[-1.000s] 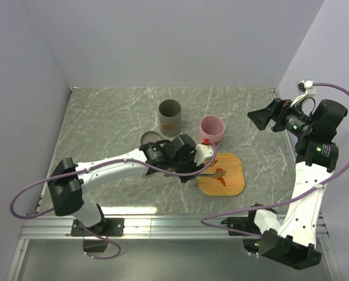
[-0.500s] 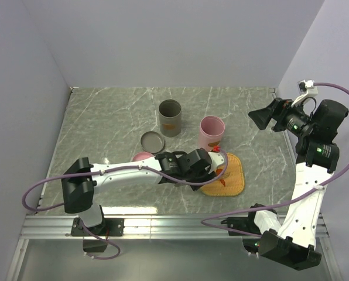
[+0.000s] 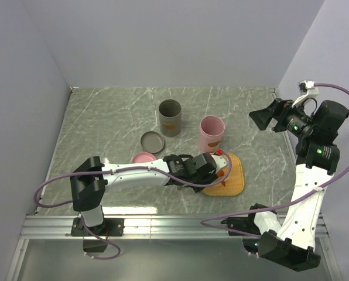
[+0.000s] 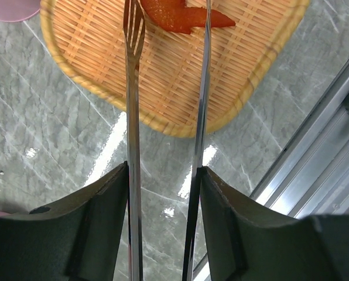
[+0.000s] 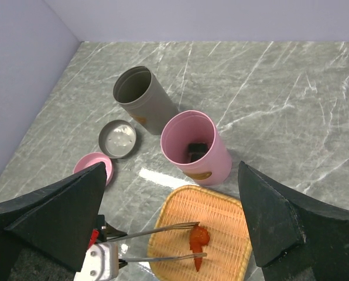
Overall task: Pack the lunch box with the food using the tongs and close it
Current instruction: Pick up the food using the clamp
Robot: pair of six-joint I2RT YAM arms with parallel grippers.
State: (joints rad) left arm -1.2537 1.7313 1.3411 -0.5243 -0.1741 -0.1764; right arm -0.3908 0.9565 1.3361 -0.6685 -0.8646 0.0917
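- Top external view: the left tool reaches low over the square orange woven tray, which sits near the desk's front edge, right of the middle.
- That tool is clamped partway on the long slim silver metal tongs, one pad against each thin arm. I'd say this is so a tighter squeeze would bring the tips together.
- The tong tips flank a glossy orange-red fried-looking food chunk on the tray's ribbed weave. I cannot tell whether they pinch it yet.
- Just past the tray's far edge stands a smooth pink cylindrical lunch box tub, open on top with a dark piece inside, handy for a short carry.
- A grey cylindrical tub stands further back. A round metal-lined lid and a pink lid lie flat to the left.
- The right tool hangs high over the right edge, spread wide, holding nothing.
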